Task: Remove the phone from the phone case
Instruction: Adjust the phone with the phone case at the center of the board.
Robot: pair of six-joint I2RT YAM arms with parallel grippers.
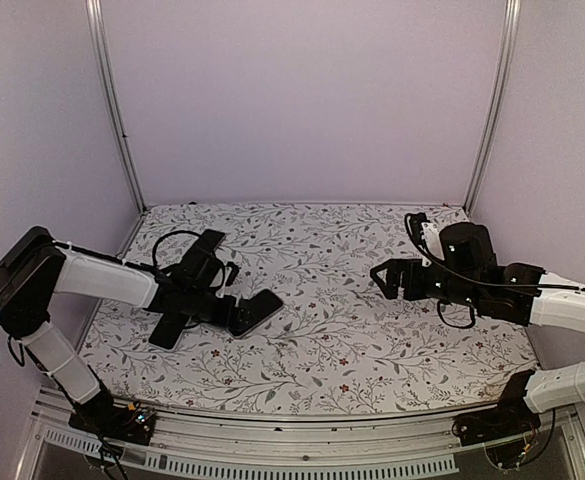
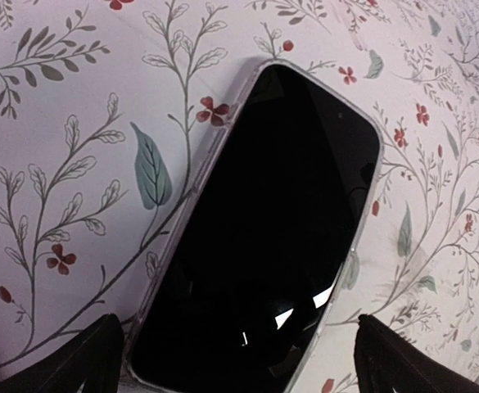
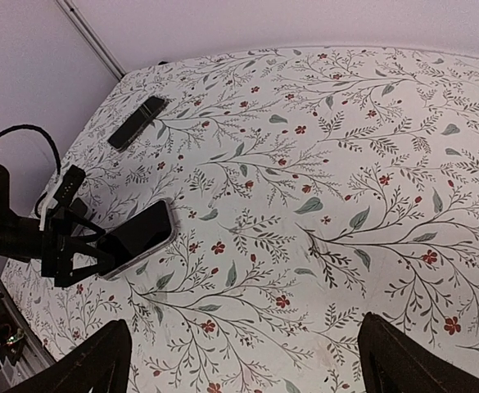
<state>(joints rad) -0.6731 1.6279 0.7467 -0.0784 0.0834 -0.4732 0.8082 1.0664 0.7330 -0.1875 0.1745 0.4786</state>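
A black glossy phone [image 2: 280, 229] lies face up inside the clear phone case [image 2: 209, 168] on the floral cloth. Only the case's pale rim shows around it. Both also show in the top view, phone [image 1: 255, 312], and in the right wrist view, phone [image 3: 141, 236]. My left gripper [image 2: 239, 372] is open, with a finger on each side of the phone's near end and not closed on it. In the top view the left gripper [image 1: 224, 303] sits at the phone's left end. My right gripper [image 1: 380, 278] is open and empty, hovering over the right half of the table, and shows so in its own view [image 3: 243, 372].
A flat black slab [image 1: 209, 243] lies behind the left wrist, also in the right wrist view [image 3: 138, 121]. Another flat black piece [image 1: 168, 330] lies in front of the left arm. Metal posts [image 1: 122, 130] and lavender walls enclose the table.
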